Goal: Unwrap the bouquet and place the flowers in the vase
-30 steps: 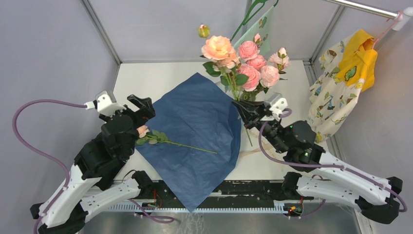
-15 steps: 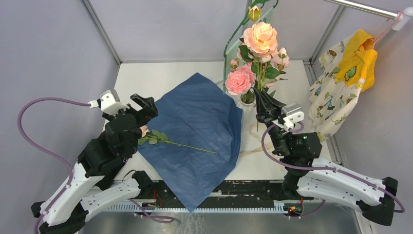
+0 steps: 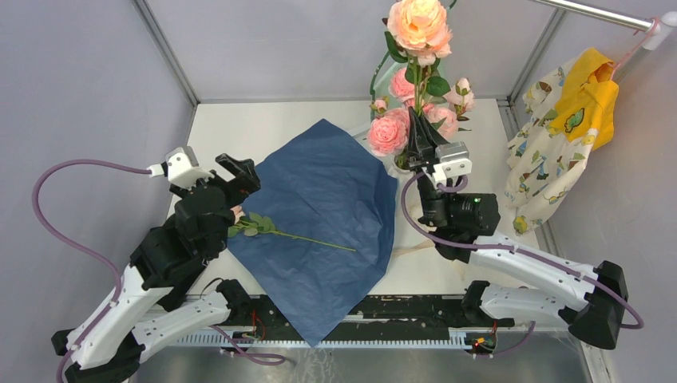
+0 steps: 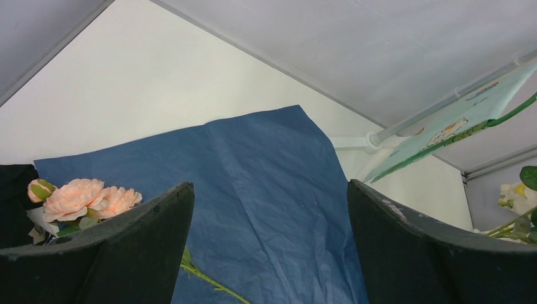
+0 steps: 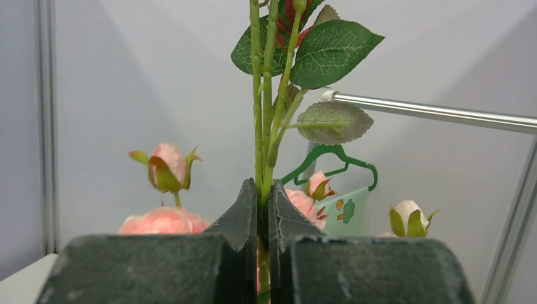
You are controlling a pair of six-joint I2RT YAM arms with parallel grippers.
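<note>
Rising higher: flowers (image 3: 417,25) in right claw (image 3: 416,128).

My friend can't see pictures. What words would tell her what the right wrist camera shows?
The right gripper is pinched shut on a few thin green flower stems that stand straight up, with big green leaves near the top. Behind are pink roses and buds, a green hanger and a shiny metal rail.

The blue paper (image 3: 319,199) looks matt and finely creased. The fingers (image 5: 354,269) of the right gripper (image 5: 263,190) are black, grainy, dull plastic. The rail (image 5: 443,114) is smooth, shiny metal. The hanging garment (image 3: 559,144) is soft printed cloth. The leaves (image 5: 332,50) carry a faint sheen.
</note>
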